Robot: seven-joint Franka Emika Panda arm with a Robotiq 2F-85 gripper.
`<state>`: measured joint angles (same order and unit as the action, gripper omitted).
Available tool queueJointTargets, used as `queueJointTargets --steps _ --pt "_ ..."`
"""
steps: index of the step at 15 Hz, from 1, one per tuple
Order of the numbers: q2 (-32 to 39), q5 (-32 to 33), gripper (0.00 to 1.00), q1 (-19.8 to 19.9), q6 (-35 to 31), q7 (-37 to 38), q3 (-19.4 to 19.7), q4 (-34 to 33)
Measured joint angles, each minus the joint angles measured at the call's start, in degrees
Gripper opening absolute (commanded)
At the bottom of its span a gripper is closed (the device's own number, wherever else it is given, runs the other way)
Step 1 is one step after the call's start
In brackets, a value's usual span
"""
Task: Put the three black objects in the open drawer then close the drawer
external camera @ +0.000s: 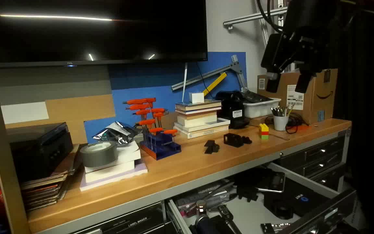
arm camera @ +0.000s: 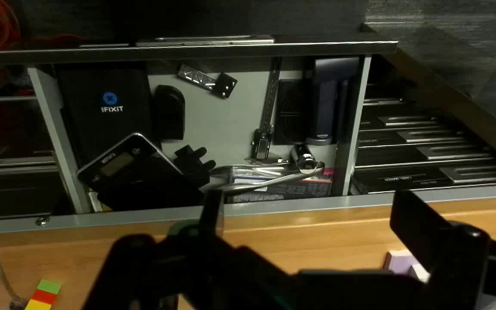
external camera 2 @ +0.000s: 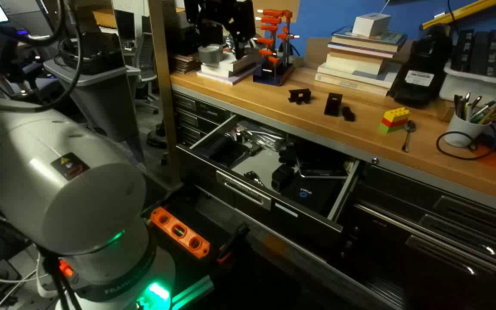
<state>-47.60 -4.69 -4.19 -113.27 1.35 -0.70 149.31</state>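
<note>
Three black objects (external camera 2: 333,104) lie on the workbench (external camera: 183,164) behind the open drawer (arm camera: 218,122). The spread gripper (external camera: 288,86) hangs higher than the drawer.

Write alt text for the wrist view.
An open drawer, seen from above, holds a black case, a scale, calipers and more. At the bottom, an open, empty gripper partly hides a wooden bench with toy bricks at lower left.

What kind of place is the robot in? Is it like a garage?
Probably a workshop or lab. There's a wooden workbench, a bunch of orange-handled tools kept on top, and an open drawer holding a measuring caliper.
</note>
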Motion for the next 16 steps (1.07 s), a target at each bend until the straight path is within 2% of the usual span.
queueJointTargets --steps 10,12,16 --pt "-0.1 0.0 1.0 0.3 -0.4 0.2 -0.1 -0.7" --pt "1.0 0.4 1.0 1.1 -2.6 1.2 -0.6 -0.2" --pt "7.4 2.0 1.0 5.0 -12.8 9.4 -3.7 -0.1"
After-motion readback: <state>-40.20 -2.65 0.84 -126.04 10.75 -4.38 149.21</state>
